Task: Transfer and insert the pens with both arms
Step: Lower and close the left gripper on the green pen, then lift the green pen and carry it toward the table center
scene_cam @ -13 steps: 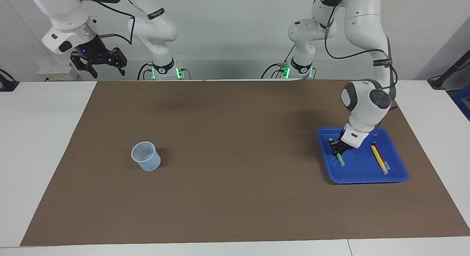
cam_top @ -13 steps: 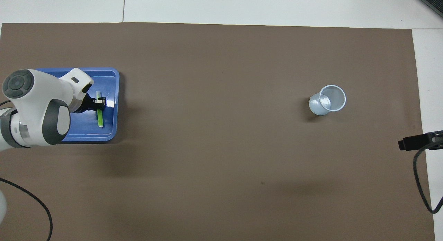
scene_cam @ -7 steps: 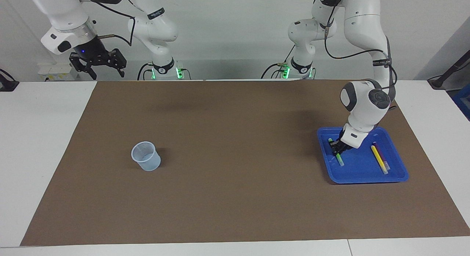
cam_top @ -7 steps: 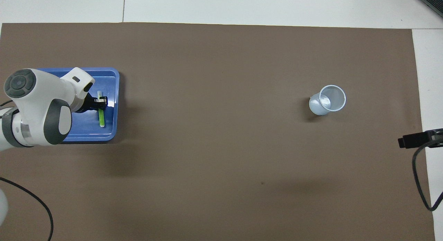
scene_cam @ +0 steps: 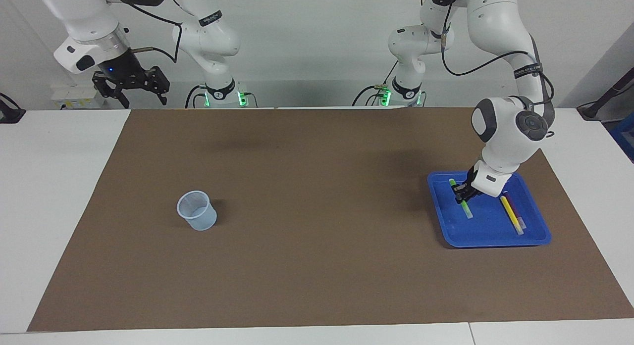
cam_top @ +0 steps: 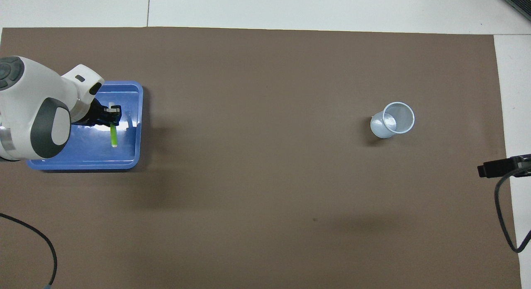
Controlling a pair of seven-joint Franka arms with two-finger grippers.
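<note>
My left gripper (scene_cam: 462, 190) is shut on the green pen (scene_cam: 466, 207) near its upper end. It holds the pen slanted just over the blue tray (scene_cam: 488, 229), at the left arm's end of the table. The yellow pen (scene_cam: 510, 214) and the purple pen (scene_cam: 516, 212) lie side by side in the tray. From overhead, the left gripper (cam_top: 108, 117) and green pen (cam_top: 113, 136) show over the tray (cam_top: 139, 127); the arm hides the other two pens. My right gripper (scene_cam: 130, 85) waits open, high over the table's edge at the right arm's end.
A pale translucent cup (scene_cam: 196, 211) stands upright on the brown mat (scene_cam: 317, 186), toward the right arm's end; it also shows in the overhead view as the cup (cam_top: 394, 120). White tabletop borders the mat. A black cable lies at the overhead view's bottom corner.
The left arm has risen almost straight up, carrying the green pen up off the tray floor. The right gripper has drifted slightly.
</note>
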